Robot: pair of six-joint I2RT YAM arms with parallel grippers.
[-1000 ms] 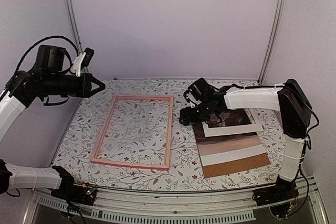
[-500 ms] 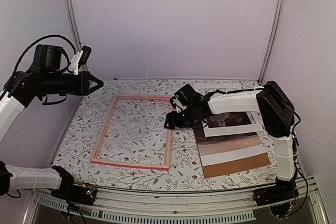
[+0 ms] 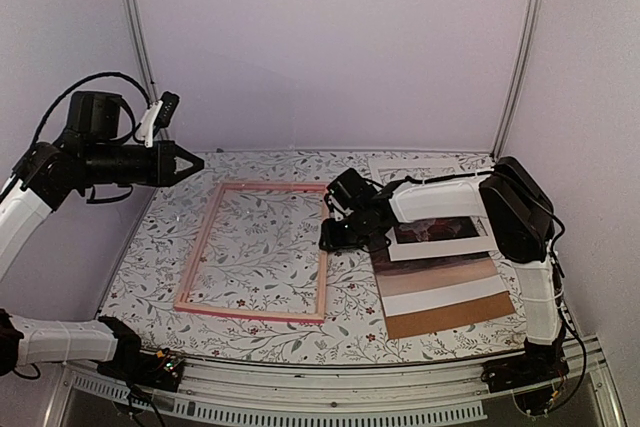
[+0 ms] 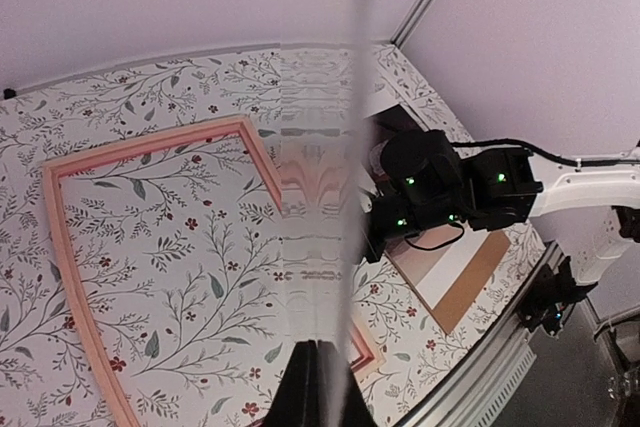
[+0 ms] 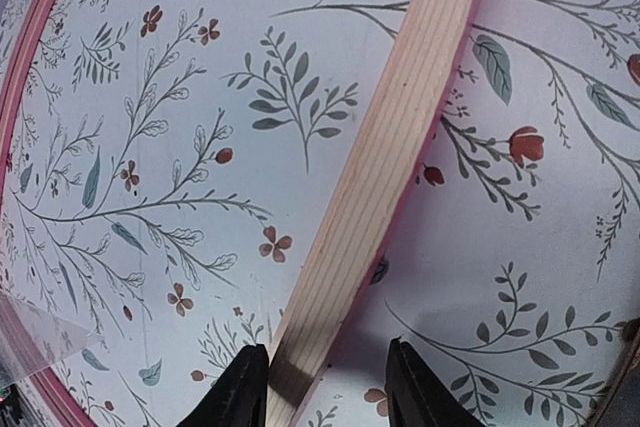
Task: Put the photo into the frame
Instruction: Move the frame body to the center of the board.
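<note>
Your right gripper [image 5: 322, 383] straddles the right rail of the frame [image 3: 250, 312], jaws apart and not yet pinching. Your left gripper [image 3: 190, 163] hangs clenched, well apart. The photo [image 3: 445, 228] lies in the right-hand stack. It's probably light and floppy, so lift it by a free edge.

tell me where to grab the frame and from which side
Take the frame by its right long rail from above, one finger on each side. It is a narrow bar lying flat on the table, bare on both flanks; the right gripper straddles it.
</note>
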